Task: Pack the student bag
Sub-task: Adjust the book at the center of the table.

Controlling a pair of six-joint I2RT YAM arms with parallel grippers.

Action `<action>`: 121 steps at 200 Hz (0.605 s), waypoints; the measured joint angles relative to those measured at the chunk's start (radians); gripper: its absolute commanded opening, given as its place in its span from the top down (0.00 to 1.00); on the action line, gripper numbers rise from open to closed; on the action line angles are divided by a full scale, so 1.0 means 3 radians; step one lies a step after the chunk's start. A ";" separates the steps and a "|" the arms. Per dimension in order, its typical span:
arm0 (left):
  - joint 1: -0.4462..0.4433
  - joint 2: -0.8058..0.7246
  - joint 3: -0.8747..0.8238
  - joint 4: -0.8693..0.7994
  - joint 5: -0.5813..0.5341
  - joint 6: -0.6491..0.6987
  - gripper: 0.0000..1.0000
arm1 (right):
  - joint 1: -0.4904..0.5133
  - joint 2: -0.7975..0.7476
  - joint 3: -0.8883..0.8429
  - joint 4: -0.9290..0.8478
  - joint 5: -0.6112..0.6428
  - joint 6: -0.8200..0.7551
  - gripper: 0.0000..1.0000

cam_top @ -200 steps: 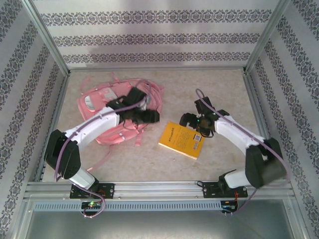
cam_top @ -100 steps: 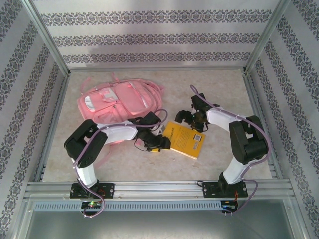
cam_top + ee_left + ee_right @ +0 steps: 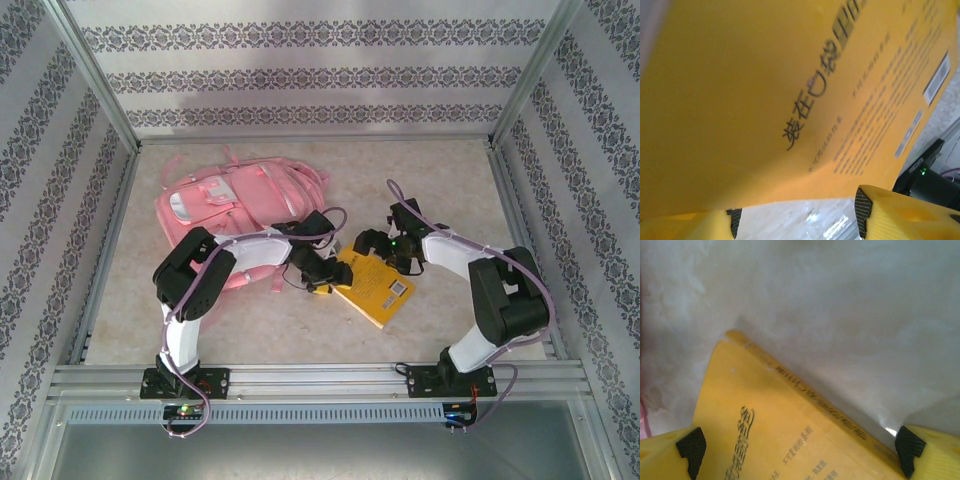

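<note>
Swung off the student bag (image 3: 235, 205) within the last second, the left gripper (image 3: 327, 277) stood at the left corner of a yellow book (image 3: 382, 292), while the right gripper (image 3: 372, 243) had shifted a little leftward to that book's far edge. The book lay near the middle of the desk (image 3: 450, 180), slantwise to the desk's edges, just beside the bag's right end and outside it. Left wrist view: the book's (image 3: 765, 100) cover, printed in black characters, rose close ahead of the left gripper (image 3: 795, 222), whose fingers were spread with bare desk between them and nothing pinched. Right wrist view: the right gripper's (image 3: 800, 452) fingers stood wide apart, one to each side of a corner of the book (image 3: 755, 440), not closed on it. The bag lay flat, front pockets up, in the far left quarter of the desk, its long axis roughly parallel to the far edge; which end was its top could not be told. The left arm (image 3: 250, 255) crossed its near right part. Whether any pocket stood open, and what lay inside, could not be told.
</note>
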 measured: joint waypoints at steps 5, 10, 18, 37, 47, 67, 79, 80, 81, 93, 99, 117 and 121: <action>0.0020 0.0018 0.0027 -0.0004 -0.0001 -0.0001 0.37 | 0.0006 -0.0042 -0.0041 0.0003 -0.0009 0.0001 0.02; 0.0039 0.0033 0.0053 -0.0009 -0.0003 -0.0001 0.37 | 0.0008 -0.0080 -0.0076 0.0000 -0.0018 0.0003 0.02; 0.0075 0.0058 0.0094 -0.0022 -0.0005 -0.0010 0.37 | 0.0023 -0.0144 -0.0137 -0.0005 -0.0020 0.0006 0.02; 0.0140 0.0109 0.0160 -0.0019 -0.0001 -0.0025 0.38 | 0.0056 -0.0287 -0.0268 -0.0038 -0.0032 0.0042 0.03; 0.0160 0.0125 0.0169 0.0000 0.0011 -0.0042 0.38 | 0.0066 -0.0354 -0.0332 -0.0037 -0.0041 0.0078 0.04; 0.0165 0.0136 0.0168 0.0032 0.0042 -0.0121 0.39 | 0.0064 -0.0488 -0.0488 0.0058 -0.0065 0.0215 0.07; 0.0165 0.0136 0.0155 0.0071 0.0051 -0.0175 0.40 | 0.0050 -0.0544 -0.0571 0.0158 -0.0066 0.0292 0.08; 0.0165 0.0136 0.0154 0.0075 0.0051 -0.0177 0.40 | 0.0047 -0.0549 -0.0577 0.0168 -0.0066 0.0301 0.09; 0.0167 0.0136 0.0153 0.0076 0.0051 -0.0178 0.40 | 0.0046 -0.0551 -0.0581 0.0173 -0.0067 0.0306 0.09; 0.0182 0.0136 0.0122 0.0126 0.0084 -0.0224 0.41 | 0.0022 -0.0559 -0.0621 0.0244 -0.0080 0.0380 0.11; 0.0187 0.0135 0.0107 0.0153 0.0103 -0.0245 0.42 | 0.0014 -0.0559 -0.0626 0.0258 -0.0088 0.0406 0.12; 0.0207 0.0125 0.0045 0.0263 0.0161 -0.0337 0.43 | -0.0004 -0.0546 -0.0628 0.0268 -0.0092 0.0472 0.13; 0.0210 0.0120 0.0027 0.0299 0.0174 -0.0365 0.44 | -0.0004 -0.0538 -0.0628 0.0271 -0.0090 0.0479 0.14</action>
